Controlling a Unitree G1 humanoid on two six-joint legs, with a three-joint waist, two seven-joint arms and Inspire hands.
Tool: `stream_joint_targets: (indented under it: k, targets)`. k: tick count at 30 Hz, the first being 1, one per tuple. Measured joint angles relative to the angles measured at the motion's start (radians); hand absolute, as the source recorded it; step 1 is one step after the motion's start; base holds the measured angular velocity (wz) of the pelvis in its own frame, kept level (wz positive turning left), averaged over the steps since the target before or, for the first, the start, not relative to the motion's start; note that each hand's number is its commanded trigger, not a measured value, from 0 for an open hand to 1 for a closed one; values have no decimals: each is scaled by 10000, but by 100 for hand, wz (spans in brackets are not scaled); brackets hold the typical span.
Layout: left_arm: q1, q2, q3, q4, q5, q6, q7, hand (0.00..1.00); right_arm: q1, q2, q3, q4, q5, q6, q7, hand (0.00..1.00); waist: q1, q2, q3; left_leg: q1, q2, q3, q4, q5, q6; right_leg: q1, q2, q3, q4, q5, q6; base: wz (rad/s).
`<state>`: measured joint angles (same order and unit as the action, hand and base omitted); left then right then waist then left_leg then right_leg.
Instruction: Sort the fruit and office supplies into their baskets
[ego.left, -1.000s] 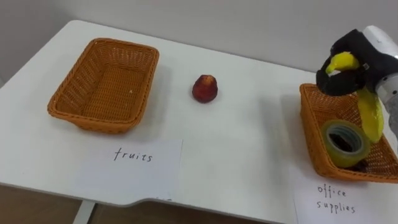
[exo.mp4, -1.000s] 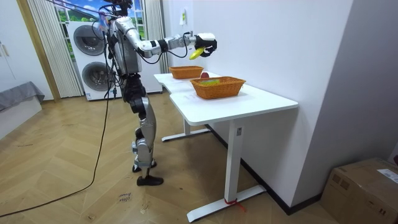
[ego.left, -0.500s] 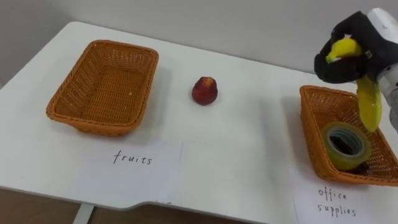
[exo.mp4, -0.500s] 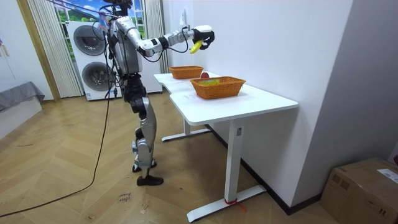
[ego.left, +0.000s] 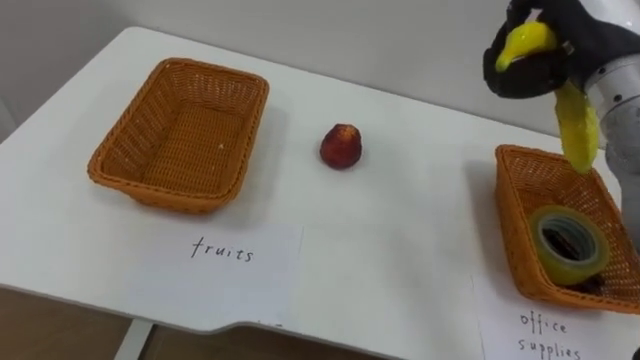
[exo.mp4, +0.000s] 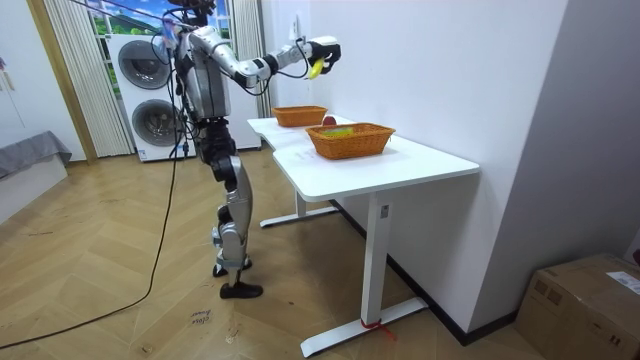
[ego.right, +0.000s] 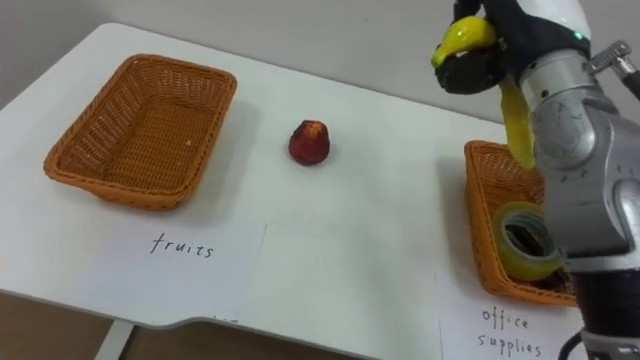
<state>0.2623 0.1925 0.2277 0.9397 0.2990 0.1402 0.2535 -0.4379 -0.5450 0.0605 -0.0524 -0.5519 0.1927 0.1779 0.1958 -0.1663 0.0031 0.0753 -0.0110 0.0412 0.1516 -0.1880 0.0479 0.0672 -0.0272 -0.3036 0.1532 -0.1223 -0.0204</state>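
Looking down at your white table (ego.left: 400, 250), you've got the right hand (ego.left: 535, 62) raised high, fingers curled round a banana (ego.left: 574, 125); the banana hangs over the far edge of the right-side wicker basket (ego.left: 515, 235), clear of it; a roll of yellowish tape (ego.left: 570, 245) sits in that basket, with the "office supplies" paper (ego.left: 555, 335) in front; a red fruit (ego.left: 341, 146) rests on the table between the baskets; the left wicker basket (ego.left: 180, 130) holds nothing, its "fruits" paper (ego.left: 222, 260) just in front; in the room view your robot stands at the table's edge, arm lifted.
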Motion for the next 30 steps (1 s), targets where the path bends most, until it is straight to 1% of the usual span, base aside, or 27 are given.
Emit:
stream_joint_targets:
  k: [3,5,8,9,11,15,17,20,23,25,26,28,29,30]
  targets:
    - [-121,-6,-36,26,3,25,-21,0,-303,20,405,-2,-11,21,162,100,63,-11,-6,-22,-7,-69,-2,1,-1,3,1,-20,1,-1,1,7]
    - [-170,-30,-46,37,9,59,-37,0,-473,46,518,0,-11,60,263,100,232,-39,-10,-42,-22,-128,-2,2,2,5,18,-34,1,-4,7,8]
    - [-251,-50,-48,16,8,67,-37,0,-552,57,632,7,55,63,294,100,403,-92,20,-43,-21,-157,-5,1,3,6,19,-62,-2,-4,7,3]
    - [-263,-51,-60,16,18,69,-36,0,-553,79,753,7,47,65,301,100,531,-114,31,-48,-21,-185,-3,1,3,13,19,-90,-6,-4,7,7]
    - [-284,-46,-193,16,3,78,-9,0,-565,421,815,24,34,68,312,100,599,-126,37,-92,-27,-293,23,3,3,21,15,-208,-6,-4,7,13]
    - [-279,-44,-424,15,10,206,23,0,-747,749,1265,109,122,186,313,100,652,-135,40,-145,-36,-476,110,4,1,48,5,-339,-1,-6,10,13]
    - [-296,-61,-479,14,50,258,21,0,-1037,764,1562,367,229,212,313,100,834,-143,45,-155,-35,-484,135,5,0,57,-20,-466,4,-17,27,3]
    - [-303,-51,-556,0,215,285,10,0,-1421,953,1603,421,225,273,313,100,920,-164,46,-241,-59,-568,135,5,0,32,-55,-583,22,-45,70,10]
    - [-305,-52,-573,-4,274,333,-10,0,-1723,973,1732,520,219,275,313,100,1084,-204,44,-276,-64,-612,149,5,0,31,-50,-660,8,-48,74,7]
    - [-271,-57,-581,-3,269,410,-50,0,-1965,1151,1968,796,-12,285,300,100,1153,-220,47,-281,-80,-761,171,5,0,103,-55,-701,2,-49,77,17]
    - [-277,-56,-580,-11,268,428,-52,0,-2005,1169,2046,860,-20,285,302,100,1177,-228,50,-282,-85,-783,171,5,0,110,-57,-699,2,-58,90,15]
    - [-308,-50,-577,-169,254,466,-50,0,-2248,1316,2394,1266,-26,273,300,100,1409,-270,73,-294,-94,-819,168,4,0,113,-63,-720,-10,-76,114,6]
    - [-327,-41,-597,-171,254,466,-35,0,-2373,1436,2515,1565,-1,273,295,100,1484,-307,86,-311,-102,-869,167,5,-1,112,-78,-832,-10,-80,117,8]
    - [-323,-24,-630,-171,254,466,-13,0,-2483,1478,2642,1738,24,300,296,100,1549,-342,87,-325,-108,-896,161,5,-1,102,-81,-854,-8,-84,118,10]
